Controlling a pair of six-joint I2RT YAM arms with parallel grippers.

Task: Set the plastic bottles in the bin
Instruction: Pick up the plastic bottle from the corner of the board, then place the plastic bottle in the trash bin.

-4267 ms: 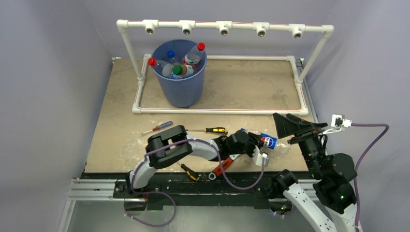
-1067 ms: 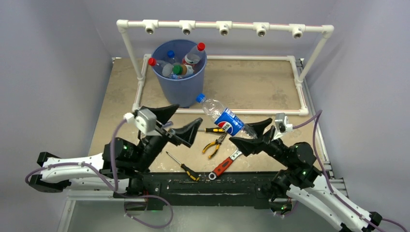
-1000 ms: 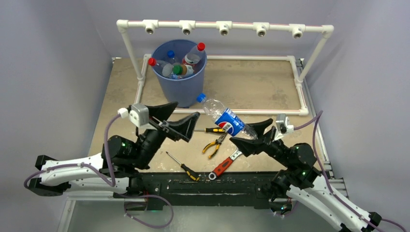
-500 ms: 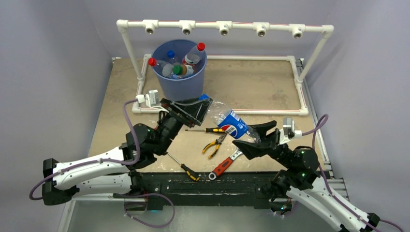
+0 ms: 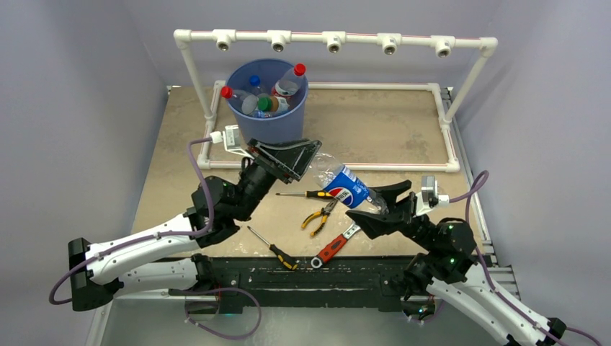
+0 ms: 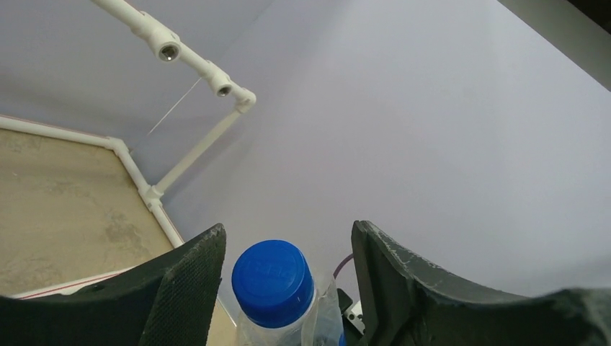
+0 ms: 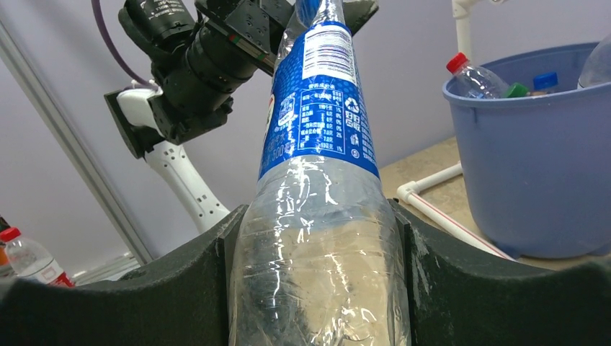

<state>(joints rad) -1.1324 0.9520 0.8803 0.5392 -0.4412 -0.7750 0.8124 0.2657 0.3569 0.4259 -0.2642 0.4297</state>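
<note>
A clear plastic bottle (image 5: 344, 186) with a blue label and a blue cap (image 6: 272, 282) hangs tilted above the table. My right gripper (image 5: 378, 200) is shut on its lower body (image 7: 317, 274). My left gripper (image 5: 308, 160) reaches over the cap end. In the left wrist view the cap sits between the fingers (image 6: 189, 288), closer to the left one, with a gap on the right. Whether the pads press the bottle lower down is hidden. The blue bin (image 5: 270, 128) stands at the back left with several bottles (image 5: 274, 90) in it. The bin (image 7: 533, 180) also fills the right of the right wrist view.
Below the held bottle lie pliers (image 5: 317, 216), two screwdrivers (image 5: 311, 194) (image 5: 274, 249) and a red-handled wrench (image 5: 333, 249). A white pipe frame (image 5: 331, 40) runs round the back of the table and the bin. A small red-capped bottle (image 7: 29, 263) shows low at the left.
My left arm has swung up and to the right, to the bottle's cap end, and its jaws are open round it. The right gripper has kept its hold, the bottle sinking slightly.
</note>
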